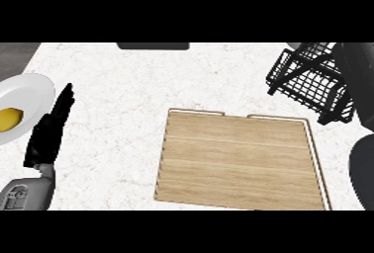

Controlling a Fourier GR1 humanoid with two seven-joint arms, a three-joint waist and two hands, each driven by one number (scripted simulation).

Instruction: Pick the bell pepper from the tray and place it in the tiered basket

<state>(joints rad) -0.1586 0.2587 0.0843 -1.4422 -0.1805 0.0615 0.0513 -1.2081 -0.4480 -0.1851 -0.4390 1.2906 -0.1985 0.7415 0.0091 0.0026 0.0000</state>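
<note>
Wooden tray [241,158] lies flat on the white counter [124,89] with nothing showing on its boards, so the bell pepper looks to be off it already, yet I cannot see the pepper anywhere. Black wire basket [310,81] sits at the upper right, partly hidden by the robot's dark right arm [363,84]; that hand is out of sight. Left hand [50,129] rests open, fingers straight, beside a white plate [29,94] holding something yellow [9,118]. Whether the placing is done cannot be judged
</note>
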